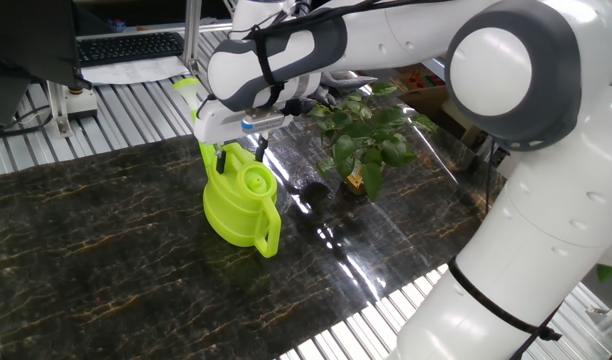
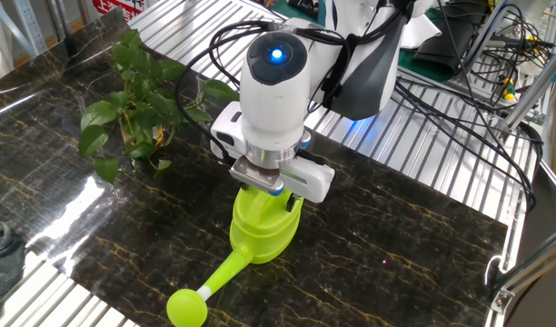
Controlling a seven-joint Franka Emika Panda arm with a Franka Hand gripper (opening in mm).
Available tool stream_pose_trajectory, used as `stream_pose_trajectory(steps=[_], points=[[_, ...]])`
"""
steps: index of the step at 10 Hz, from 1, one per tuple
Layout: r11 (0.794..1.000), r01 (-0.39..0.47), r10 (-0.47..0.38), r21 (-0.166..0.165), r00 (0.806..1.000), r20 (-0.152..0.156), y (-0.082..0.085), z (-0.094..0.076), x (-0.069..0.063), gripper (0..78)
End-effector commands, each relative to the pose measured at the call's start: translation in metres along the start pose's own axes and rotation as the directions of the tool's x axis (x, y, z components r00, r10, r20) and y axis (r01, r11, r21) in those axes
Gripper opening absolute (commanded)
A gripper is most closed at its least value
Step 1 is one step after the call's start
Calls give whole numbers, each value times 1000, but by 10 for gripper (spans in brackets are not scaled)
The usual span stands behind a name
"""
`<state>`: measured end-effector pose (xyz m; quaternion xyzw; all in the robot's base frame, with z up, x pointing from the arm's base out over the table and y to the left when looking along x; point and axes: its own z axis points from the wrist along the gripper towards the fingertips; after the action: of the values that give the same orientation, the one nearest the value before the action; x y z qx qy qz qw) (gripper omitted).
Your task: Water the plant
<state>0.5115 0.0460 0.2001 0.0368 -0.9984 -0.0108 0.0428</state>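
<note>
Open pincer straddles watering can [image 1: 241, 205]; plant [image 1: 366, 135] tag unreadable.

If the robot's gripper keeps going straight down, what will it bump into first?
Most likely the lime-green watering can: the gripper points down right over its top. Whether it already touches is hard to tell.

One plant [image 1: 364, 140], one watering can [image 1: 240, 205]
</note>
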Motion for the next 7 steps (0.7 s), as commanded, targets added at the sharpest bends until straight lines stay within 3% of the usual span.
stream_pose_trajectory(steps=[1,7], points=[[1000,-9,9,6,1000,1,0,0,-1,774],[999,-31,31,18,999,-9,0,-2,1,774]])
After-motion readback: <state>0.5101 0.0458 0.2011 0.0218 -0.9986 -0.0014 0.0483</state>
